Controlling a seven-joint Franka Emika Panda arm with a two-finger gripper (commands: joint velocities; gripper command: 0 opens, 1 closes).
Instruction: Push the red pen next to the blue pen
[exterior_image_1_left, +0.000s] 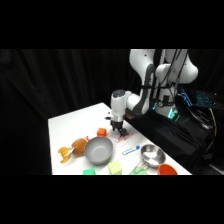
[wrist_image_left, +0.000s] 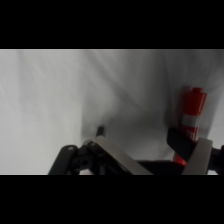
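Here, from the side, the gripper (exterior_image_1_left: 120, 131) is down at the white counter (exterior_image_1_left: 70, 127), with the red pen (exterior_image_1_left: 123, 136) right at its tips and the blue pen (exterior_image_1_left: 131, 149) lying nearby, apart, toward the metal bowl (exterior_image_1_left: 98, 149). The wrist view shows what that hides: the fingers (wrist_image_left: 184, 145) are spread wide, holding nothing, and the red pen (wrist_image_left: 192, 111) lies against the right one.

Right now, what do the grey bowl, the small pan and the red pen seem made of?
Grey bowl: looks like dull metal or plastic, matte and even grey. Small pan: likely metal, with bright glints. Red pen: probably plastic, with a glossy red barrel and a whitish band.
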